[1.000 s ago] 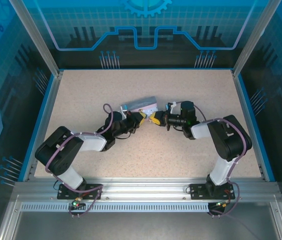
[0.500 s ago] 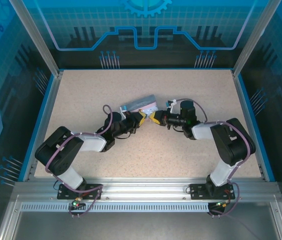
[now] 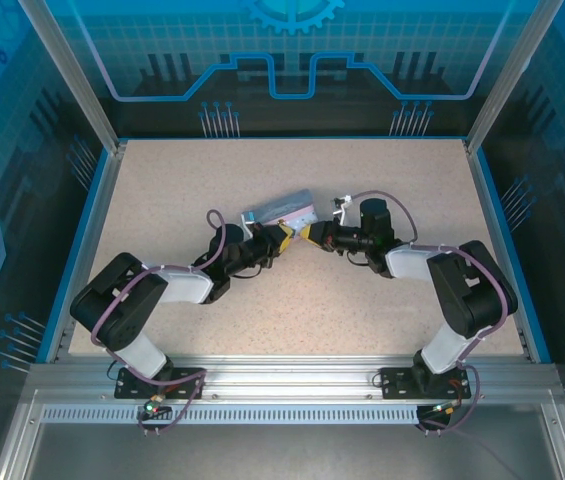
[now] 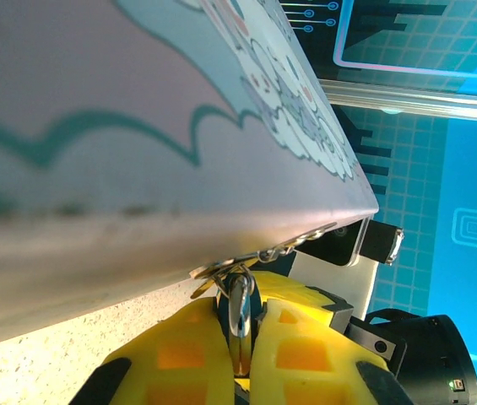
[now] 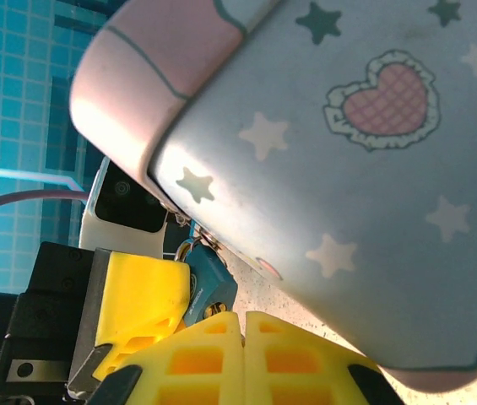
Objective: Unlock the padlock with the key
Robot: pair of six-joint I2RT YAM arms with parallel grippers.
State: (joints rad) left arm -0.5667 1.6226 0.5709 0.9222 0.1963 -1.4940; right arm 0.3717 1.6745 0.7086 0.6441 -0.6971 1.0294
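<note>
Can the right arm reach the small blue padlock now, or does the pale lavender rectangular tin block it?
Probably yes: the right gripper is close against the small blue padlock, with nothing between them. The pale lavender rectangular tin lies behind the lock.

The left arm (image 3: 177, 285) and right arm (image 3: 432, 265) stretch low, tips nearly touching. The left gripper (image 3: 284, 236) pinches the padlock (image 5: 212, 289); the right gripper (image 3: 308, 233) has its fingers pressed together.
</note>
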